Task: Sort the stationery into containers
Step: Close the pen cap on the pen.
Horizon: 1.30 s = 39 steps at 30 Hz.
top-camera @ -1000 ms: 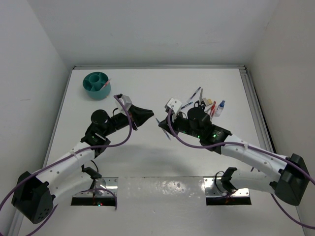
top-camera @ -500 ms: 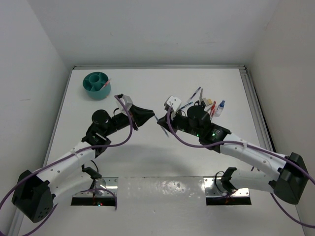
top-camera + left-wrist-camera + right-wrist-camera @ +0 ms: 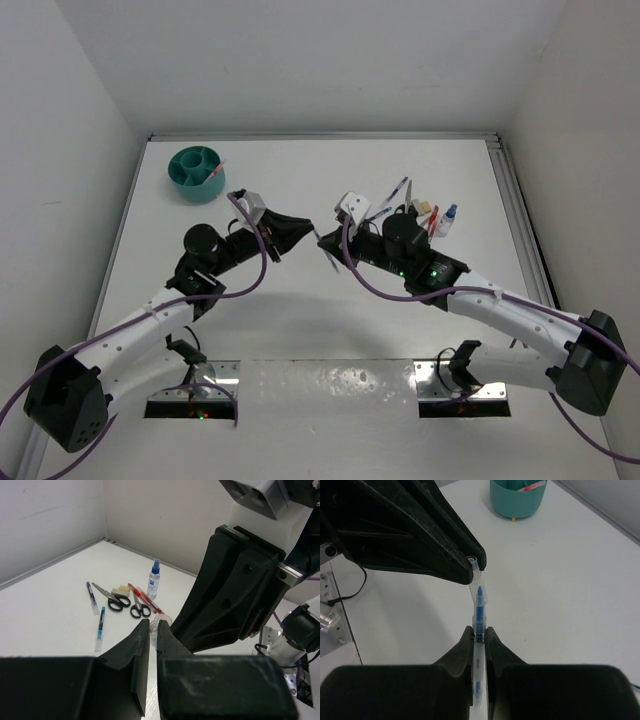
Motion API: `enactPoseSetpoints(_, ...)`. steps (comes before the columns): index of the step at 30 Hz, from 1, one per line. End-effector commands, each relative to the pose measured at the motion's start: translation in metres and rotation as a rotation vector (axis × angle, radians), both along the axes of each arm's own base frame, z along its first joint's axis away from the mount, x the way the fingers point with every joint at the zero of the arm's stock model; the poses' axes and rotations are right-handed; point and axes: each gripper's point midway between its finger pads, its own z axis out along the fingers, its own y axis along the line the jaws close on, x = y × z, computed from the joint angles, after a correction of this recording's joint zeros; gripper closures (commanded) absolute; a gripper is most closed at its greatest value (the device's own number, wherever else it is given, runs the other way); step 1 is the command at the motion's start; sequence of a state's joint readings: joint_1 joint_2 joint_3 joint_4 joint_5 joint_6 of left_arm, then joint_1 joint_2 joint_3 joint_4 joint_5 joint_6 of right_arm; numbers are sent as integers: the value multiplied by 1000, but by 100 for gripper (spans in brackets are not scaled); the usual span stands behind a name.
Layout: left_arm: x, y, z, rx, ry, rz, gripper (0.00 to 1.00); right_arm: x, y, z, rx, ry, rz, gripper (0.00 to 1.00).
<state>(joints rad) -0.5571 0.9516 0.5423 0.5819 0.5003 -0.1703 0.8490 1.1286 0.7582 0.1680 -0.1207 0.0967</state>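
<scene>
I see the blue pen (image 3: 479,615) in mid-air over the middle of the counter (image 3: 290,180). It is a thin pen with a clear barrel, a blue core showing through it and a clear cap end. In my overhead view it (image 3: 326,252) runs slantwise, with its far end towards 11 o'clock and its near end towards 5 o'clock.

The right claw (image 3: 478,632) is clamped on the barrel, one finger pressed to each side. The left claw (image 3: 475,562) meets the pen from the other side, with its tips pinched together on the clear cap end. From the left wrist camera I see that end (image 3: 155,626) head-on between the two nearly touching fingertips (image 3: 142,630). Overhead, the two claws face each other, left (image 3: 312,235) and right (image 3: 335,260), with the pen bridging them.

The round teal organiser (image 3: 185,180) stands at 10 o'clock on the counter, well apart from the pen. A pinkish-red pen (image 3: 215,168) leans out of one of its compartments.

The remaining stationery lies in a cluster at 2 o'clock:
- two black-handled scissors (image 3: 112,599) (image 3: 137,607)
- a beige block (image 3: 122,587) between their blades
- red pens (image 3: 145,596)
- a blue-capped white bottle (image 3: 153,580), standing upright
- a purple pen (image 3: 91,592)
- a teal pen (image 3: 100,625), lying apart on the near side
</scene>
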Motion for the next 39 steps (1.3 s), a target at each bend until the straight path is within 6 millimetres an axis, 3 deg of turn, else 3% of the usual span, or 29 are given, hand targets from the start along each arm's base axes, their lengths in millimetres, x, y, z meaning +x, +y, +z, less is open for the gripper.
enactPoseSetpoints(1, -7, -6, 18, -60, -34, -39, 100, 2, 11, 62, 152, -148, 24, 100)
enactPoseSetpoints(4, -16, -10, 26, -71, -64, -98, 100, -1, 12, 77, 170, -183, 50, 100)
enactPoseSetpoints(7, -19, -14, 21, -41, -70, -134, 100, -3, 13, 88, 180, -214, 64, 100)
enactPoseSetpoints(12, -6, -14, 4, 29, -30, -84, 100, -6, 13, 107, 192, -265, 82, 100)
enactPoseSetpoints(19, 0, -12, -15, 139, -40, -59, 100, -12, 15, 112, 195, -277, 91, 100)
enactPoseSetpoints(25, 3, -6, -59, 292, -81, -47, 100, -12, 18, 124, 237, -310, 81, 100)
enactPoseSetpoints(31, -10, -11, -66, 275, -74, -121, 100, -12, 19, 128, 273, -340, 61, 100)
enactPoseSetpoints(35, -5, -3, -86, 329, -60, -93, 100, -11, 15, 137, 301, -362, 38, 100)
enactPoseSetpoints(39, -5, -2, -94, 339, -45, -98, 100, -16, 20, 137, 330, -349, 65, 100)
